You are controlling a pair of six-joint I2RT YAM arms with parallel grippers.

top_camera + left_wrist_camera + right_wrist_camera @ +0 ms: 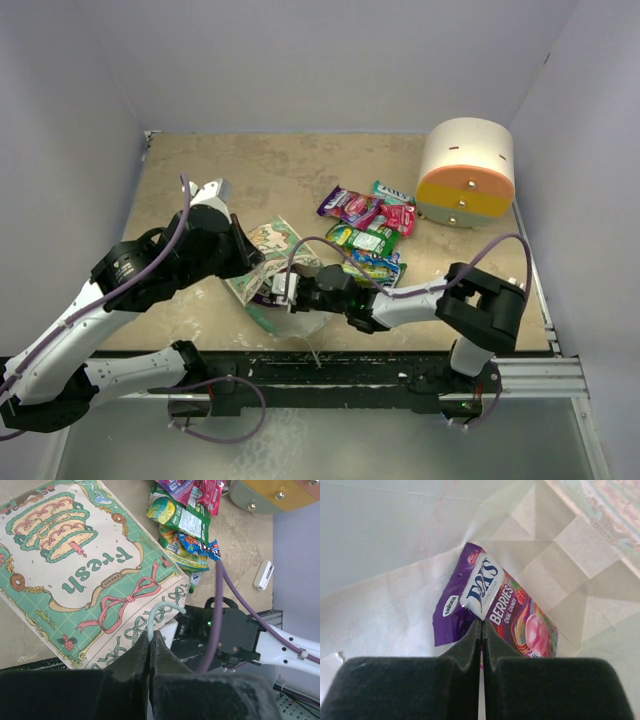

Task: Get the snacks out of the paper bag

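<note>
The mint-green paper bag [268, 250] lies on its side with the patterned face up [80, 565]. My left gripper [150, 635] is shut on its pale string handle [162, 612]. My right gripper [481, 625] reaches into the bag's white inside [395, 545] and is shut on the edge of a purple berry candy packet [490, 605]. In the top view the right gripper [290, 288] is at the bag's mouth. Several snack packets lie outside on the table: purple [345, 203], pink-red [398, 217], yellow-green [360, 238], teal [392, 190].
A cream-orange-yellow cylinder [466, 172] stands at the back right. A small white block [263, 575] lies on the table near the right wall. Walls close in the table on three sides. The black front rail [330, 365] runs along the near edge.
</note>
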